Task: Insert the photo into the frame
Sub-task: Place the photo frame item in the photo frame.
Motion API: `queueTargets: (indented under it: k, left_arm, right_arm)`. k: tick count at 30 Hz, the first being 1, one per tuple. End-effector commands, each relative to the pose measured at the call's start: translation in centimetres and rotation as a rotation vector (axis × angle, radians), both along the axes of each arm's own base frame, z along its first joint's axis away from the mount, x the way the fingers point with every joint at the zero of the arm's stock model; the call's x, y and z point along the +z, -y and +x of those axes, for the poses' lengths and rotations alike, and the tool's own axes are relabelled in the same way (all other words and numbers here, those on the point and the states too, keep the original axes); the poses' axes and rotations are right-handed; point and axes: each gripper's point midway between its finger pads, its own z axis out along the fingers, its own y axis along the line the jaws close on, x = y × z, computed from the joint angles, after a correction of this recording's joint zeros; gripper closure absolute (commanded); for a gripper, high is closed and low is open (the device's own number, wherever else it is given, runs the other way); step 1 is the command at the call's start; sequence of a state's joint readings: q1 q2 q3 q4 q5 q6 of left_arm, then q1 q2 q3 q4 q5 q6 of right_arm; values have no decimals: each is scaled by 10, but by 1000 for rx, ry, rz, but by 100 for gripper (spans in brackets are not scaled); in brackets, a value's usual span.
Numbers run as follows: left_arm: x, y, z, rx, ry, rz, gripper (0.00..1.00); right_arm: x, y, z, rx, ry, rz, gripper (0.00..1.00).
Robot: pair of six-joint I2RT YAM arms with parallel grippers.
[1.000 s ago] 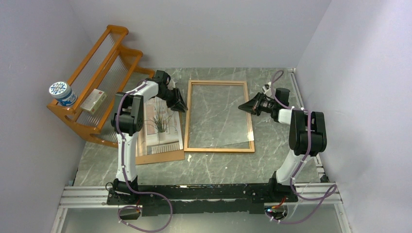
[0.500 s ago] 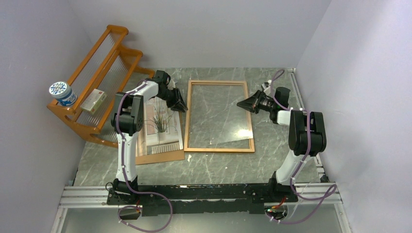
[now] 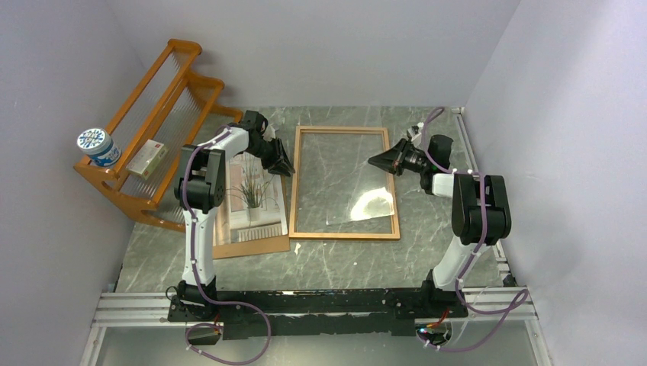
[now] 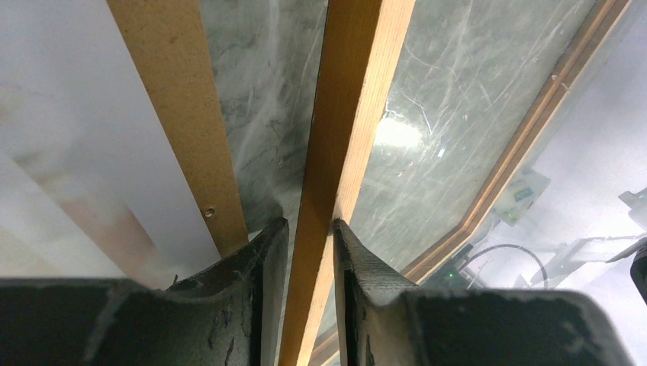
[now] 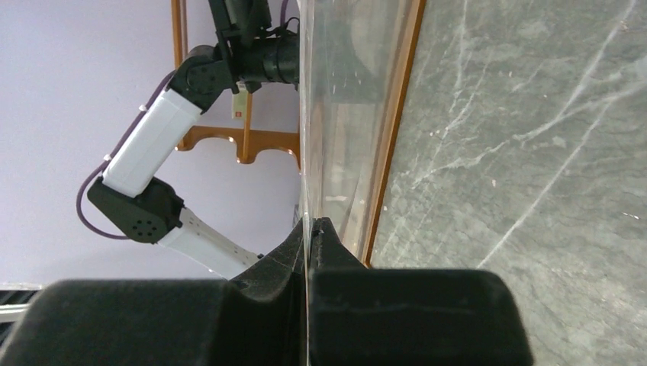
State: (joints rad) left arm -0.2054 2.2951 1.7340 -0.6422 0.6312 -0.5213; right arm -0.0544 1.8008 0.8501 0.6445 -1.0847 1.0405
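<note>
A: What is the left hand (image 4: 309, 229) doing?

B: It is pinching the left rail of the frame (image 3: 343, 235), one finger on each side of the wood, near that rail's middle. The jaws are standing narrow, closed on the rail.

A: And the right hand (image 5: 309, 225)?

B: Its fingers are pressing together on the right edge of a clear pane (image 3: 358, 202). The wrist view is showing that edge running straight out from the fingertips, held up above the frame and not lying on it. A bright glare is sitting on the pane near the frame's near right corner.

A: Where is the photo (image 3: 255, 200) lying?

B: It is lying flat on a brown backing board (image 3: 252, 248), just left of the frame, partly under the left arm. The frame is lying on the counter (image 3: 336, 263) between the two arms, with the grey stone showing through it.

A: Anything else nearby?

B: An orange shelf rack (image 3: 164, 84) is leaning by the left wall.
</note>
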Motion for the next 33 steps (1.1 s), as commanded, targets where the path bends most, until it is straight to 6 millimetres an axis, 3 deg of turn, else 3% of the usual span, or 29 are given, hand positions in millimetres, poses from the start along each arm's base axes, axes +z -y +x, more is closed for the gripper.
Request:
queueTargets:
  k: [1, 8, 14, 16, 26, 33]
  left_arm:
    - [-20, -9, -1, 17, -3, 79, 67]
    - [-19, -8, -1, 17, 0, 78, 67]
    - [-21, -9, -2, 15, -6, 79, 67]
    - [-20, -9, -2, 15, -5, 78, 67]
    - [-21, -8, -3, 10, -6, 76, 67]
    - [-21, -9, -3, 6, -8, 80, 67]
  right_arm:
    - [16, -4, 2, 22, 83, 22, 100]
    - [4, -7, 4, 17, 50, -1, 100]
    - [-18, -6, 4, 21, 13, -63, 100]
    - [-23, -6, 4, 18, 4, -76, 96]
    - [-30, -2, 3, 10, -13, -136, 62]
    - [-33, -1, 7, -4, -35, -155, 24]
